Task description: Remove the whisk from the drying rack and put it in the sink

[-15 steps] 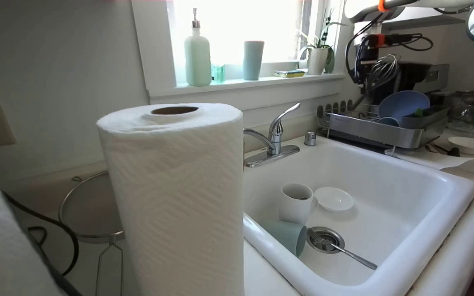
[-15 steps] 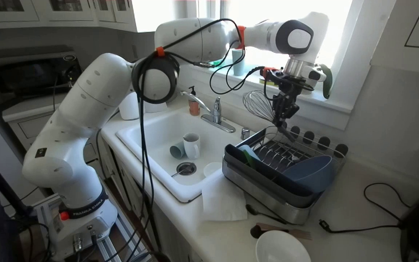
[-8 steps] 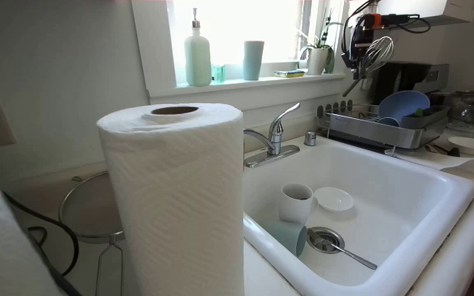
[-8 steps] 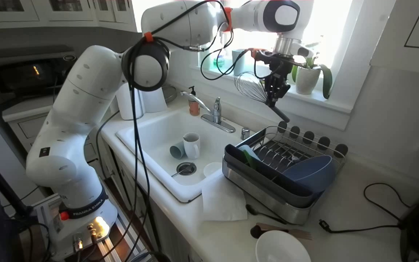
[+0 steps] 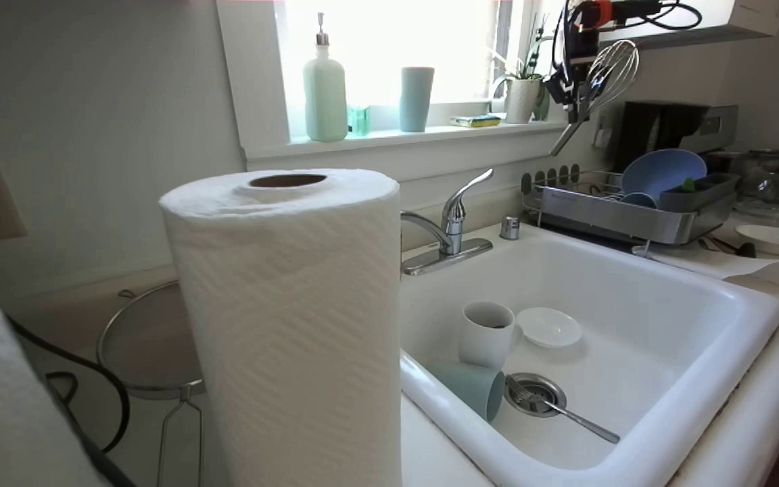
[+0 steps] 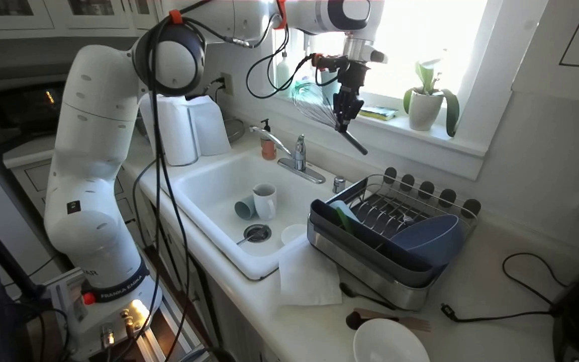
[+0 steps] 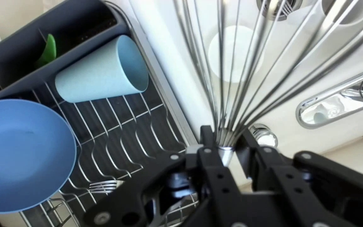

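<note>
Jaws nearly together on whisk

In the wrist view, the whisk is cut off by the top and right edges and its handle is mostly hidden by the gripper. In an exterior view, part of the sink is covered by a paper towel roll.

Bent white arm, black jaws (nearly together) downward

Bright window, dim grey wall.
</note>
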